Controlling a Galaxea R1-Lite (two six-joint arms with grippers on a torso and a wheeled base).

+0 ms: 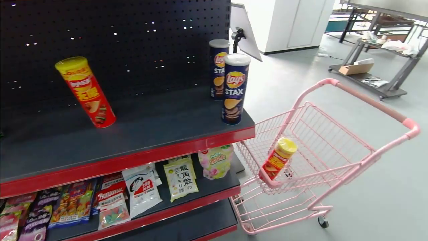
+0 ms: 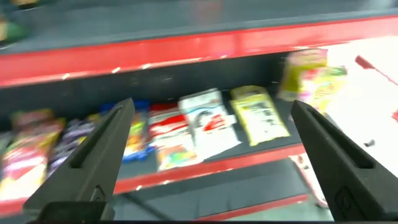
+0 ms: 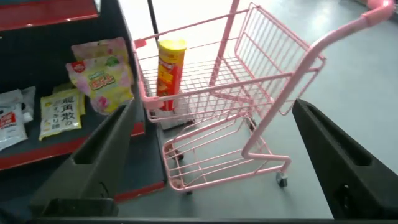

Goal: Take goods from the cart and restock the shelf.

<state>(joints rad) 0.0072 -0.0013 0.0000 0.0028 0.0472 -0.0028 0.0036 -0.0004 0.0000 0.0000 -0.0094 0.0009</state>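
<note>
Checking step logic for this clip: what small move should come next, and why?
Probably lower the right gripper toward the red can standing upright in the pink cart. It looks like the only item in the basket, and the jaws stand open and empty, facing it.

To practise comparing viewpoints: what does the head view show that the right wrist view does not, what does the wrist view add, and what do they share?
Head view adds: a red can and two blue cans standing on the top shelf.
Right wrist view adds: the right tool, open.
Both: the pink cart with one cart can inside, and a yellow bag and a pink bag on the lower shelf.
</note>
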